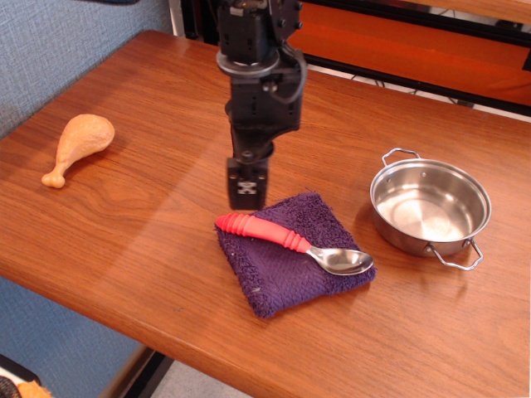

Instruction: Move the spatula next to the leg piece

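Red ribbed plastic forms the handle of the spatula (292,245), which lies just below and slightly right of the gripper (246,195), resting on a purple towel (290,253) with its shiny metal bowl pointing away to the right. The gripper hangs just above the handle's near tip; seen edge-on, I cannot tell whether its fingers are spread or pressed together. The leg piece (78,145) sits well off to the left of the gripper in view on the wooden table (149,232). The utensil looks light and stiff; the ribs should resist slipping, so mid-handle seems the best hold, not the slick bowl.
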You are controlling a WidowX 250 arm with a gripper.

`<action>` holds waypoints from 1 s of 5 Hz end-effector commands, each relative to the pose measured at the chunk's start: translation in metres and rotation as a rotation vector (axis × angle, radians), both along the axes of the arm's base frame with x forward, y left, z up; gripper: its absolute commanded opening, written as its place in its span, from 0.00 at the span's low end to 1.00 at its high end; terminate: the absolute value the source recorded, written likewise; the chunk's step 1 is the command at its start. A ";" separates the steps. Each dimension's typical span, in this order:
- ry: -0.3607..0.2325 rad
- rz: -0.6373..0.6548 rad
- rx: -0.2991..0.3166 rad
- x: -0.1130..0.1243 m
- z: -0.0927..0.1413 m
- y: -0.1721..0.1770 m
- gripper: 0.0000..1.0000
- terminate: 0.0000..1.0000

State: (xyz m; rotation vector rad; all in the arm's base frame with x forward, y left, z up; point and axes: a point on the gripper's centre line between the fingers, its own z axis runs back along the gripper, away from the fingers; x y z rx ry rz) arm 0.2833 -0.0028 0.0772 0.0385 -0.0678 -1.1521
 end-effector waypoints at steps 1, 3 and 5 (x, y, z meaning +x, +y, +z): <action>-0.057 -0.217 0.037 0.005 -0.002 0.003 1.00 0.00; -0.050 -0.239 0.043 0.005 -0.018 -0.003 1.00 0.00; -0.035 -0.230 0.068 0.001 -0.033 -0.007 1.00 0.00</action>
